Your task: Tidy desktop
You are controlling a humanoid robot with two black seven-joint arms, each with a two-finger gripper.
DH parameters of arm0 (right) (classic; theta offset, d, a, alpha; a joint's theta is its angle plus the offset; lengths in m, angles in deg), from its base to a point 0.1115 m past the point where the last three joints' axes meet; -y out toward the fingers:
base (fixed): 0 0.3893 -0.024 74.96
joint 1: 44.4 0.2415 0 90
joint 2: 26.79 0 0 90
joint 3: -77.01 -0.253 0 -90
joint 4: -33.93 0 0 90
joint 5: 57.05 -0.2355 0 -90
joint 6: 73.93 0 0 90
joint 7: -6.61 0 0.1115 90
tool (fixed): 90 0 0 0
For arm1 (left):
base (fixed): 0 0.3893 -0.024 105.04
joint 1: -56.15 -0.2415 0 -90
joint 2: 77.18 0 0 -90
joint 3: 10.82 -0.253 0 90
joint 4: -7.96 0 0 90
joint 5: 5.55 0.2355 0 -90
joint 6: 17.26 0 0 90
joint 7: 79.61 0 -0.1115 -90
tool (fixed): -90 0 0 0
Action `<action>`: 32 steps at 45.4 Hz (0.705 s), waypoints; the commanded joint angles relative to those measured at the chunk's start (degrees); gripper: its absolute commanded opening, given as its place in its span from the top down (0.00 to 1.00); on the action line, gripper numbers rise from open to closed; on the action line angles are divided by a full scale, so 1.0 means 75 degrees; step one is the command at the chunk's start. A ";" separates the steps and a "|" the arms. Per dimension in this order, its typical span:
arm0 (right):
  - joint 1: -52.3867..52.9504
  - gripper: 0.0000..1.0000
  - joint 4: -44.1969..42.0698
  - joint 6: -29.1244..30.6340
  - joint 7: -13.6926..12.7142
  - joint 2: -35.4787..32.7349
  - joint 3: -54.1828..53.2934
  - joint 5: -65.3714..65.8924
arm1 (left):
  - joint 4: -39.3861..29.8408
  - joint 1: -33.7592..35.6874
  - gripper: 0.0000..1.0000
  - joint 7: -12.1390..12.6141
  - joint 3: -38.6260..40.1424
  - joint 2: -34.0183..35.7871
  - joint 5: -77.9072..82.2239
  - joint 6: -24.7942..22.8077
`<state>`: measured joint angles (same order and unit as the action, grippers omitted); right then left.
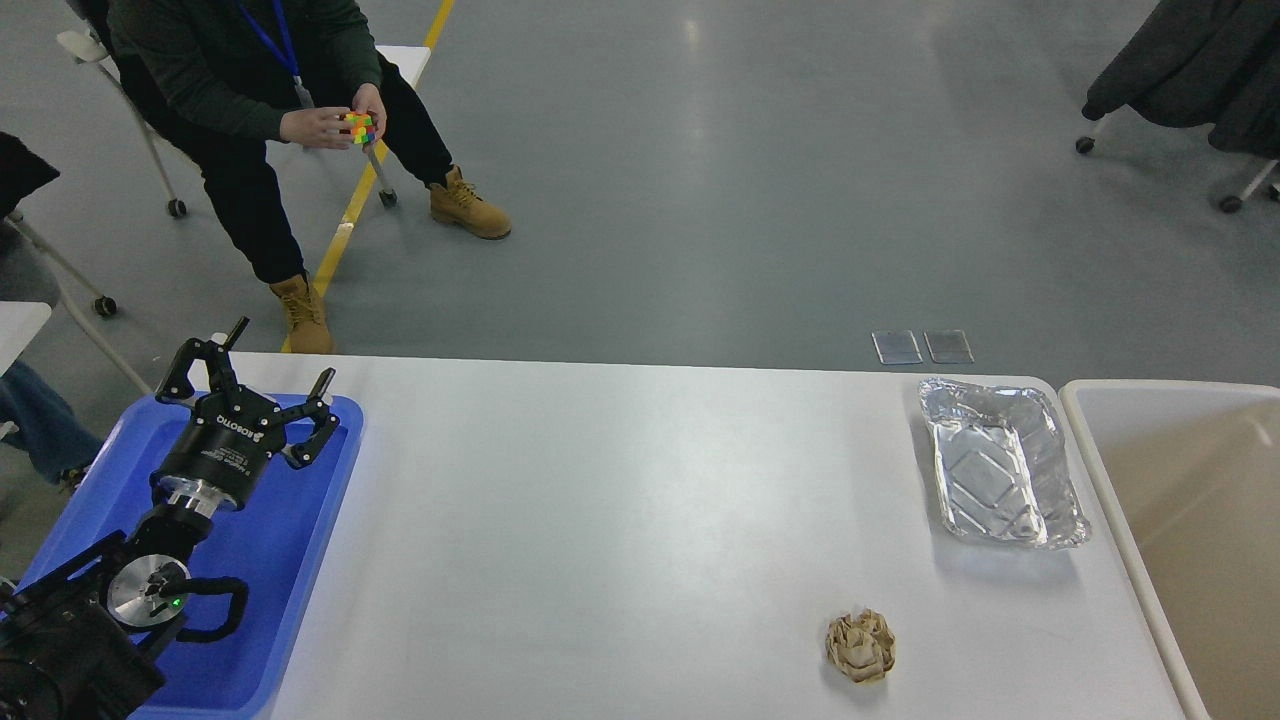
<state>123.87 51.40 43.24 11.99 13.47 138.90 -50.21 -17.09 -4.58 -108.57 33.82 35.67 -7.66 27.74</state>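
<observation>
The white desktop [620,520] spans the middle of the head view. On it lie a crumpled brown paper ball [861,646] near the front right and an empty crinkled foil tray [1000,475] at the far right. My left gripper [262,372] is open and empty, hovering over the blue plastic tray [290,540] at the left end. My right arm and gripper are out of view, and so is the white paper cup.
A beige rectangular bin [1190,500] stands just past the desktop's right edge. A seated person [270,90] with a colourful cube is beyond the far left edge. Two small grey plates [922,347] lie on the floor behind the table.
</observation>
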 commanded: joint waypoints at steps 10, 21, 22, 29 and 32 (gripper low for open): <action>-0.3333 1.00 -0.1861 -0.0482 -0.0025 0.0362 -0.2474 0.0002 | 0.0000 0.0000 0.01 -0.0007 0.0002 0.0000 0.0001 0.0000; -0.4564 1.00 -0.1885 -0.1350 -0.0025 0.1310 -0.3505 0.0014 | 0.0000 0.0011 0.01 0.0005 -0.0010 0.0000 0.0001 0.0000; -0.4658 1.00 -0.1885 -0.1385 -0.0025 0.1404 -0.3611 0.0014 | 0.0000 0.0000 0.01 -0.0007 -0.0010 0.0000 0.0001 0.0000; -0.5267 1.00 -0.1955 -0.1736 -0.0025 0.1932 -0.4092 -0.0010 | 0.0000 0.0000 0.01 -0.0007 -0.0010 0.0000 0.0001 0.0000; -0.5408 1.00 -0.2037 -0.1819 -0.0025 0.2201 -0.4209 -0.0010 | 0.0000 0.0000 0.01 0.0005 -0.0010 0.0000 0.0001 0.0000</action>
<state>90.26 37.55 33.39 11.80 23.74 113.09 -50.17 -17.09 -4.58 -108.57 33.75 35.67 -7.65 27.74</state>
